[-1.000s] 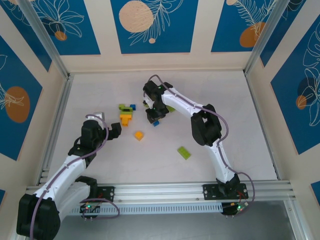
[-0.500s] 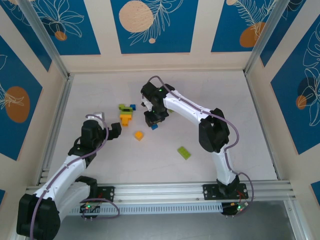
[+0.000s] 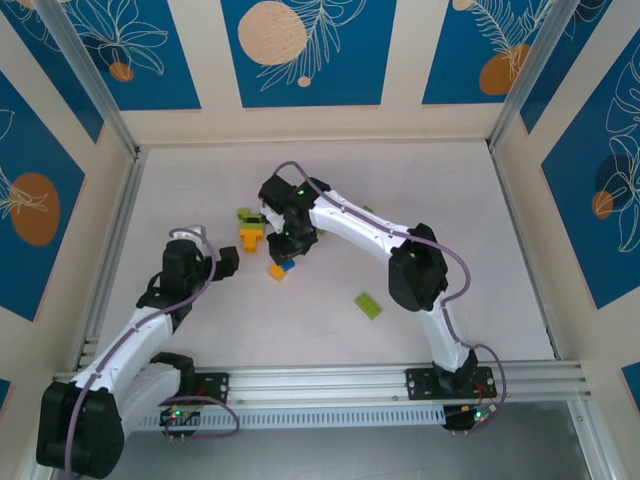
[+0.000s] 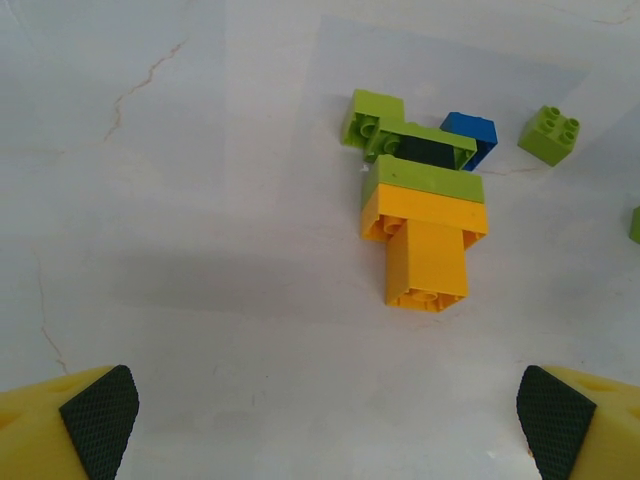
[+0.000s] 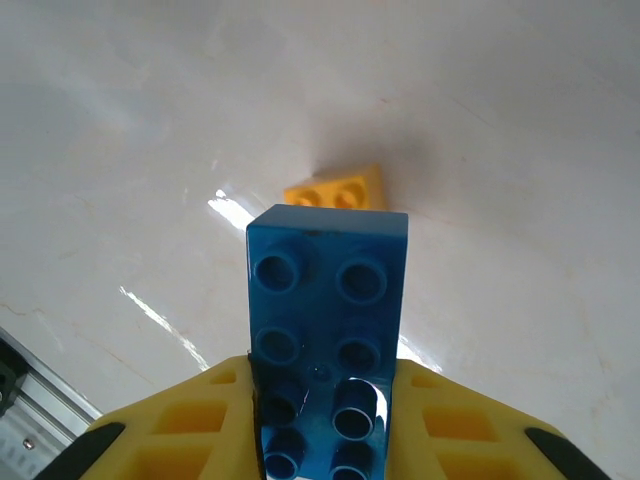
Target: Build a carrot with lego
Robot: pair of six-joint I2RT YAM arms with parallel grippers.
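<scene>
Within the right tool's [image 5: 322, 385] narrow grip, a blue brick [image 5: 326, 290], orange brick [image 5: 336, 190] beyond; left tool [image 4: 322, 415] wide.

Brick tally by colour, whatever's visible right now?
green brick: 6 (one a sliver at the frame edge)
orange brick: 3
blue brick: 2 (one between the right fingers)
black brick: 1
total: 12

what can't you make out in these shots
Right wrist view: the blue brick hides most of the orange brick; whether they touch is unclear.
Left wrist view: a green piece is cut off by the right edge.
Top view: the right arm covers whatever lies just right of the brick stack.
</scene>
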